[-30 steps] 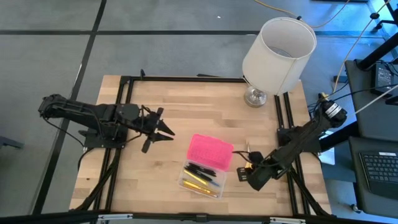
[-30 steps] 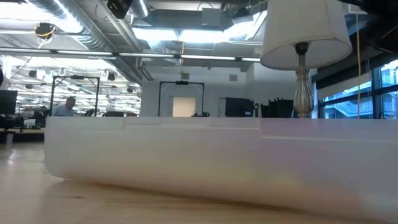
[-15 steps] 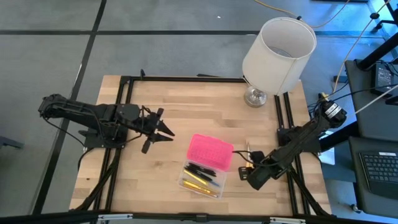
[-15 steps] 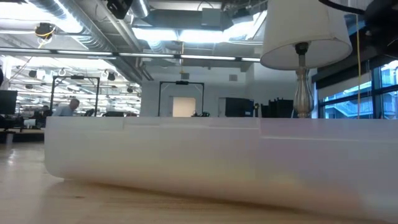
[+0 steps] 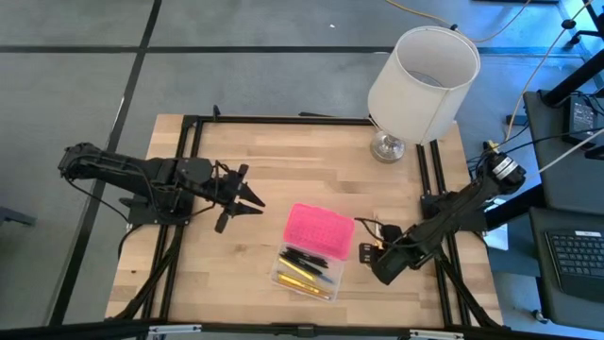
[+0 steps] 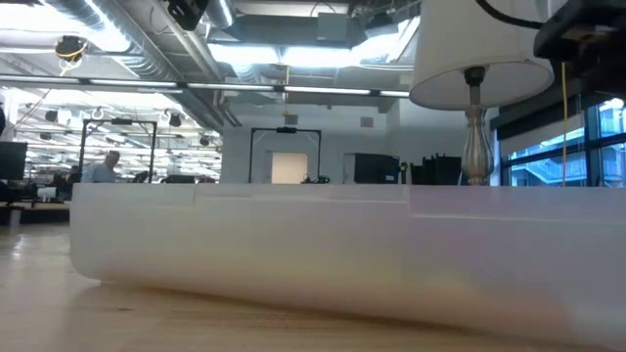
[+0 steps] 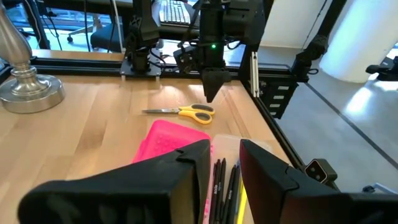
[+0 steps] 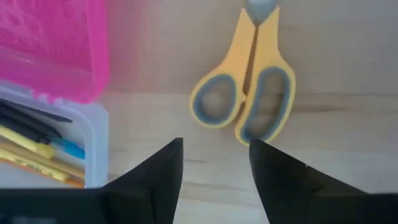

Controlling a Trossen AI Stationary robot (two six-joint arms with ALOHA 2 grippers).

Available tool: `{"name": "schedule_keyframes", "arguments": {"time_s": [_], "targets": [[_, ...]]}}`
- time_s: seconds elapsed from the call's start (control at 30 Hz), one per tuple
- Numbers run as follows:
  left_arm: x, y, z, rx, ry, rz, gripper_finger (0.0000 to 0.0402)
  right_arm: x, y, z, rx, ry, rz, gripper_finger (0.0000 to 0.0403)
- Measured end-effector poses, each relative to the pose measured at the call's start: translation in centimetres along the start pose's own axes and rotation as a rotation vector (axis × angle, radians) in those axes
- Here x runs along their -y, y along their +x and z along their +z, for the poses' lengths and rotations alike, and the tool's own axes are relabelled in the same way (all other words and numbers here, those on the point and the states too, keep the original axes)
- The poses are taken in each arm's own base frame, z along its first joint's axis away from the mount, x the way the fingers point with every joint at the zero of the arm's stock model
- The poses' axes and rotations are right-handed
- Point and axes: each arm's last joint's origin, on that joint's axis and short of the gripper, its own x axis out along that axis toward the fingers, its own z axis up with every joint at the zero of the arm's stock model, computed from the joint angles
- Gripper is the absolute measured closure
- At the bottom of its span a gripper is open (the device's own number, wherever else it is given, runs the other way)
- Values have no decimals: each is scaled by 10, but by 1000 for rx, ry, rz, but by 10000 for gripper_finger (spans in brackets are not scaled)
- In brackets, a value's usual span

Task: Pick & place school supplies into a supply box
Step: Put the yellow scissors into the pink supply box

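The box (image 5: 311, 251) lies open near the middle of the desk (image 5: 302, 161), a flat case with a clear base and a bright pink lid (image 5: 319, 229) patterned with a raised dotted grid; the lid is folded back on the far side of the base, toward the lamp (image 5: 420, 80). In the clear base lie thin pens and pencils (image 5: 304, 266), side by side along its length: black ones nearest the lid, then yellow and wood-brown, with a blue tip showing in the right wrist view. The scissors (image 8: 249, 93) lie flat on the bare wood just beside the box on the right arm's side, apart from it, with yellow handles and grey-lined finger loops, the blades closed and pointing away from the right gripper (image 8: 214, 174). That gripper hangs low over the desk just short of the handles, its jaws spread with a clear gap between them and holding nothing. The left gripper (image 5: 247, 195) waits above the desk well to the left of the box, pointed toward it, its jaws a narrow way apart and empty. In the low view the box's clear wall fills most of the width, with the lamp standing behind it.
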Motion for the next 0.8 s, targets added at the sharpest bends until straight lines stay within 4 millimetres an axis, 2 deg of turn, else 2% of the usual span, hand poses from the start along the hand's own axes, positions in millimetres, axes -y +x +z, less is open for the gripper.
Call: {"name": "schedule_keyframes", "arguments": {"time_s": [0.33,0.8], "targets": [[0,0,0,-1,0,0,324,1,26,-3,37,-29,-101,233],[0,0,0,-1,18,1,324,-1,44,-4,64,-20,-132,231]]}}
